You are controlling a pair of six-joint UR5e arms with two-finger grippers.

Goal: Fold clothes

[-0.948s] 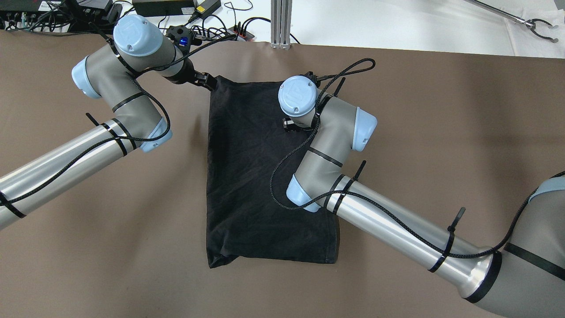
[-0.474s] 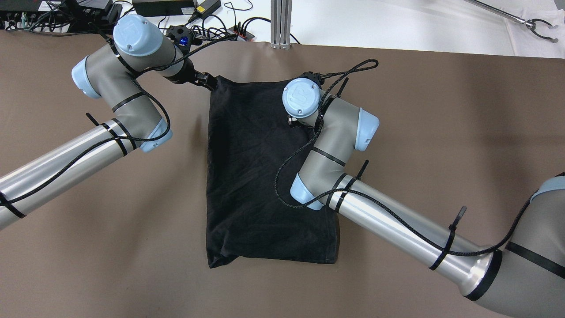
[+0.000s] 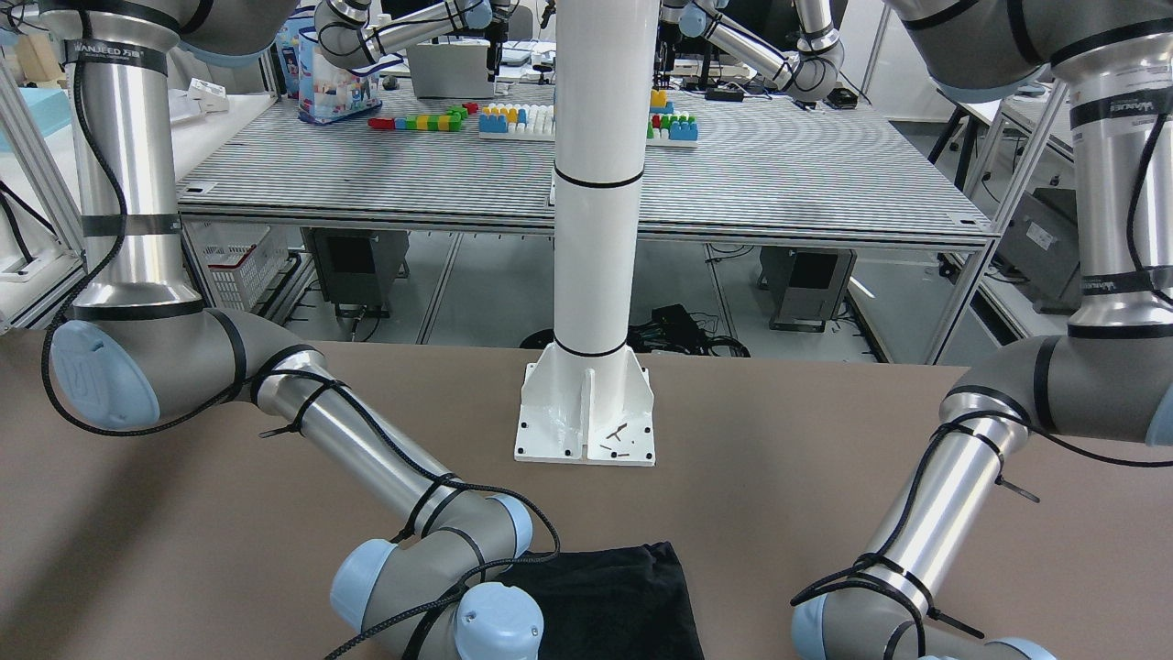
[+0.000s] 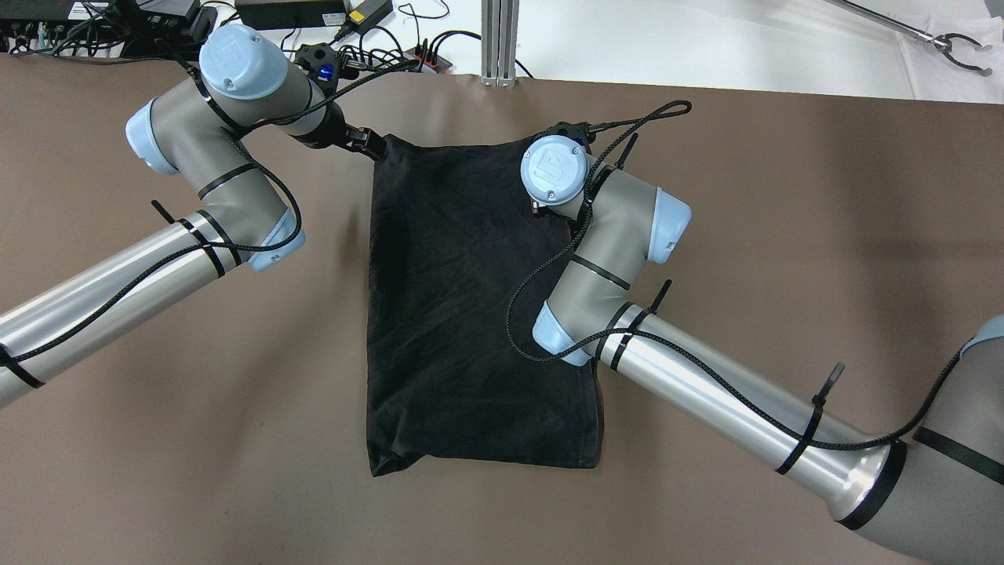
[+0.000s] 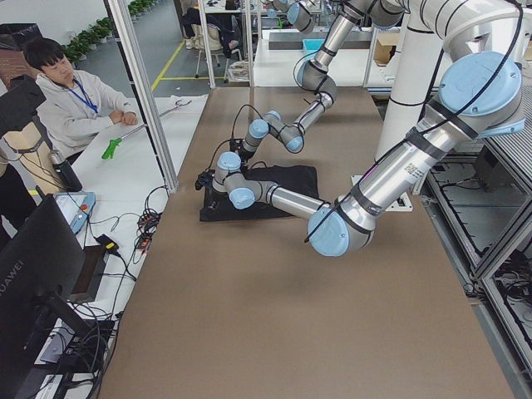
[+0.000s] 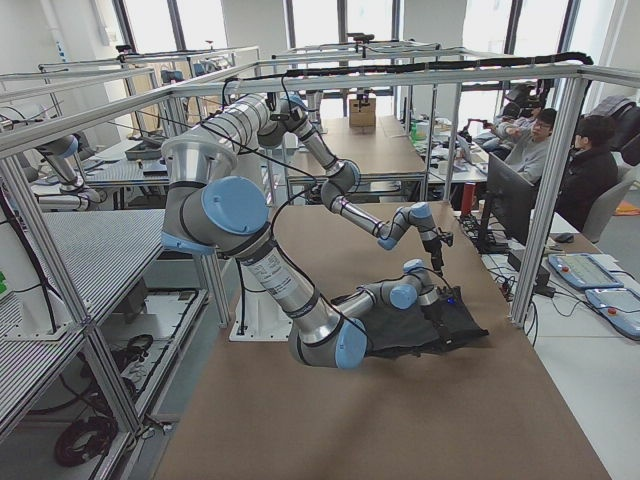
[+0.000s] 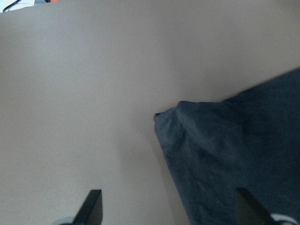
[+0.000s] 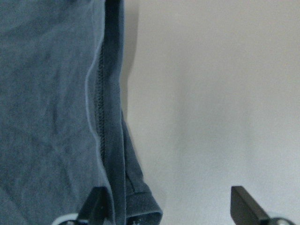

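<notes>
Front view: the black cloth (image 3: pixel 623 596) lies flat at 6 o'clock. Left wrist: the left gripper (image 7: pixel 167 194) is spread wide, facing its corner. Right wrist: the right gripper (image 8: pixel 166 192) is likewise agape beside the hem. Probably soft, light and limp; pinch the corners.

White pole (image 3: pixel 596 229) on brown table (image 3: pixel 779 440)

Clothes (image 4: pixel 463 314): plain black, no pattern, stitched hem. Table (image 4: pixel 784 196) under the clothes: uniform brown. Left arm (image 4: pixel 118 282) and right arm (image 4: pixel 706 392) beside the clothes: silver and grey, pale-blue caps.
</notes>
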